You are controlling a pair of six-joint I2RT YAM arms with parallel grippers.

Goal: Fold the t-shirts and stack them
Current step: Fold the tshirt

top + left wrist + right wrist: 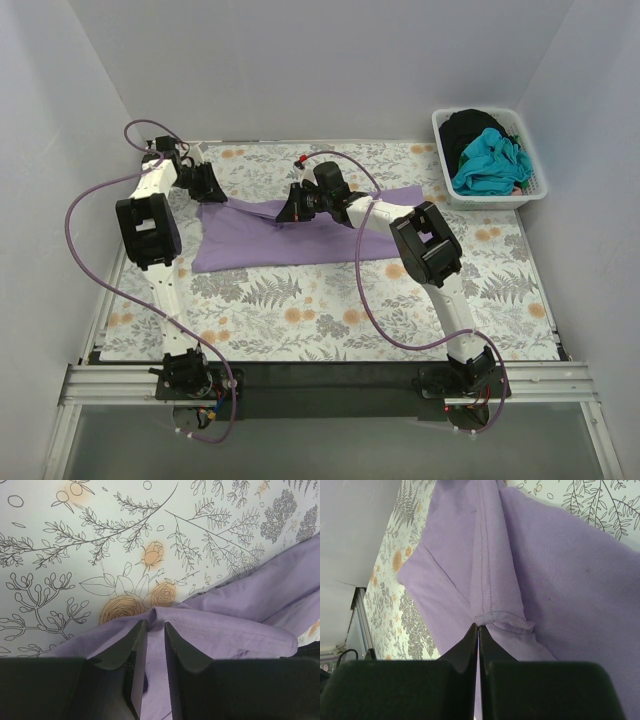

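The lavender t-shirt point(270, 240) lies partly folded on the floral table covering, stretching from the back left toward the right. My left gripper point(205, 185) is at its back left corner. In the left wrist view the gripper point(155, 624) has its jaws part open, with a raised ridge of the shirt point(230, 630) between them. My right gripper point(293, 207) is at the shirt's far edge near the middle. In the right wrist view it point(478, 627) is shut on a stitched hem of the shirt point(560, 580), which hangs from it in a fold.
A white basket point(530, 195) stands at the back right and holds a teal garment point(490, 160) and a black garment point(470, 128). White walls close in the table on the left, back and right. The arms' purple cables loop over the left and middle.
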